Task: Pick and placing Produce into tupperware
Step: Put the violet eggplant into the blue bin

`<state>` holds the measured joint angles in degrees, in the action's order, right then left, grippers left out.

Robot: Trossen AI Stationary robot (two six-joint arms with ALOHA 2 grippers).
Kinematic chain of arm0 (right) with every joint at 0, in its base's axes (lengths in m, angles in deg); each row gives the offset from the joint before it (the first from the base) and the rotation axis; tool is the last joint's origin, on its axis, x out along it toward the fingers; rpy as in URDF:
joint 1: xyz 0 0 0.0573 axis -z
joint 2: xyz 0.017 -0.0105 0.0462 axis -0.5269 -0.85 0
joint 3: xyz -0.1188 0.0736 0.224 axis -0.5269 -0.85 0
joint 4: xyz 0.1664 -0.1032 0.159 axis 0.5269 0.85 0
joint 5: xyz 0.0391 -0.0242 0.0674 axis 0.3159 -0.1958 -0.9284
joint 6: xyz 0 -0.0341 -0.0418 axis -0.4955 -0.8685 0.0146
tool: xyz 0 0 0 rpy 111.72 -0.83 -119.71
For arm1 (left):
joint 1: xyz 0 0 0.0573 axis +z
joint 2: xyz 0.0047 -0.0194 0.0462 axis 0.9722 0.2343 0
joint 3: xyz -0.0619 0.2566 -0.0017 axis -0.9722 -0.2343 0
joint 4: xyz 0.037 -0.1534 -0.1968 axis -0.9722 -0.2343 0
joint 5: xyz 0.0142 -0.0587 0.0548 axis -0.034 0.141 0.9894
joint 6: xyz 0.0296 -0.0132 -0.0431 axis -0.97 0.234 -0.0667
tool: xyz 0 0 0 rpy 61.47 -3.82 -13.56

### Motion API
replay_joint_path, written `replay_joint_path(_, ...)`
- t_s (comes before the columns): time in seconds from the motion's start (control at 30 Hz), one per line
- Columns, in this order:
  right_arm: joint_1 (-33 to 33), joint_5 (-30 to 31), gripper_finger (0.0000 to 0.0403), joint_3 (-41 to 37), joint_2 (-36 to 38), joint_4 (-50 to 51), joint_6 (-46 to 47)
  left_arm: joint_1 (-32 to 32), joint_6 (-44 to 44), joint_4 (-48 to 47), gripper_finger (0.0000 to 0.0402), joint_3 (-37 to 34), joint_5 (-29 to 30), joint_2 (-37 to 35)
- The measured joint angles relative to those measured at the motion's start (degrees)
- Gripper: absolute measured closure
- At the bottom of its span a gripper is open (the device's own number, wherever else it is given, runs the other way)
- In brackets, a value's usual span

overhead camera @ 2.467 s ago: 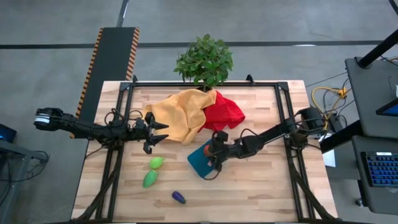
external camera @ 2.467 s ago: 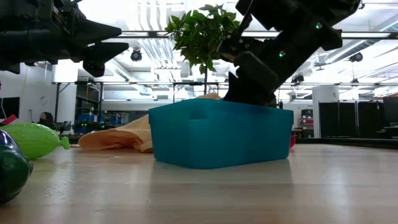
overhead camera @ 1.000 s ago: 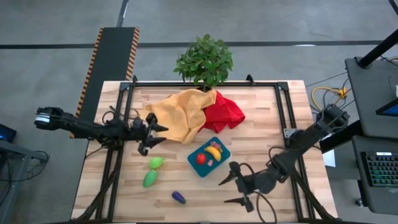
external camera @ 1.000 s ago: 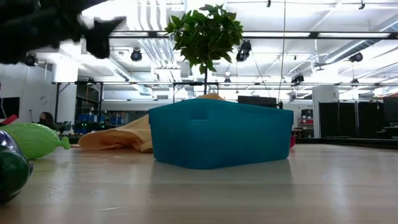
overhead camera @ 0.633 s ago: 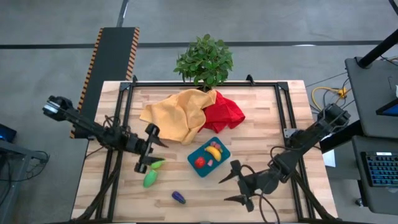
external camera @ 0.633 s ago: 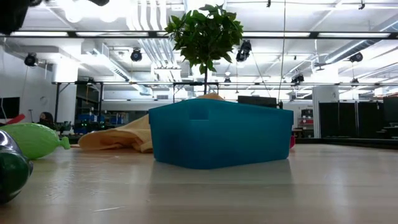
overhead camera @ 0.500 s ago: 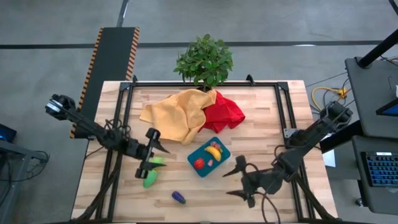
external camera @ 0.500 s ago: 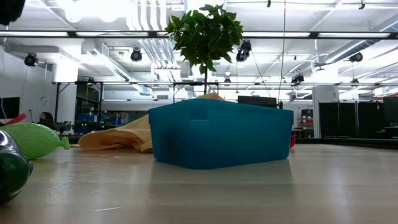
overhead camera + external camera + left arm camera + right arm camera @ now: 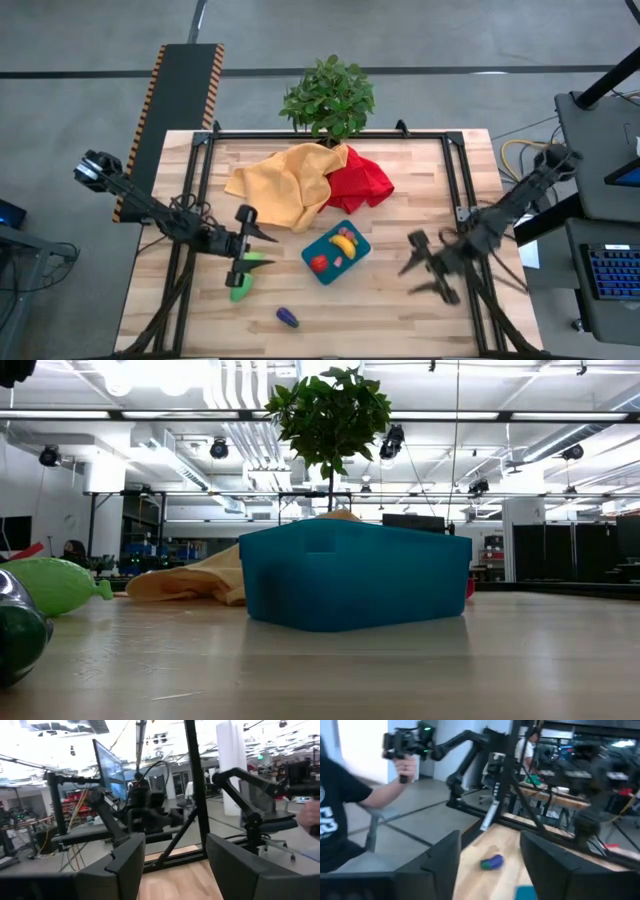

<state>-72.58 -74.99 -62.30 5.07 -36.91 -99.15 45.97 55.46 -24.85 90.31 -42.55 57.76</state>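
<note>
The teal tupperware (image 9: pixel 336 252) sits mid-table and holds the yellow banana (image 9: pixel 345 243), the red tomato (image 9: pixel 319 263) and a pink berry (image 9: pixel 338 260). Two green pieces lie on the wood to its left, one (image 9: pixel 241 291) nearer the near edge than the other (image 9: pixel 256 261). The purple eggplant (image 9: pixel 288 318) lies by the near edge. My left gripper (image 9: pixel 256 254) hangs open high over the farther green piece, touching nothing. My right gripper (image 9: pixel 415 268) is open in the air to the right of the tupperware. In the right wrist view the eggplant (image 9: pixel 492 862) shows between the fingers.
A yellow cloth (image 9: pixel 280 185) and a red cloth (image 9: pixel 360 180) lie bunched toward the far edge, with a potted plant (image 9: pixel 330 95) behind them. A person (image 9: pixel 340 815) holding a device stands beyond the table. Bare wood (image 9: pixel 400 320) lies along the near right.
My left gripper has swung from beside the yellow cloth toward the near edge and now hovers over the farther green piece, staying open. My right gripper has swept from over the tupperware toward the table's right and near side, staying open. The red tomato has moved to the tupperware's near left part.
</note>
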Motion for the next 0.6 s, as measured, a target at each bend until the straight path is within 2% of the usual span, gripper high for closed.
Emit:
replay_joint_path(0.17,16.4,-12.9,0.0274,-5.0,5.4,-0.3,3.0,0.0,-1.9,0.0,0.0206,0.0,0.4,-0.4)
replay_joint_path(0.33,28.9,-14.7,0.0364,-6.0,10.2,1.2,1.0,0.0,-3.5,-0.8,0.0206,-0.1,1.8,-0.8)
replay_joint_path(0.4,30.9,-14.6,0.0386,-6.1,12.9,4.3,-1.0,0.0,-3.7,-2.2,0.0206,-0.1,3.1,-1.1)
replay_joint_path(0.6,30.9,-14.3,0.0394,-6.5,21.0,14.6,-1.5,0.0,-5.5,-3.6,0.0206,-0.2,6.0,-1.4)
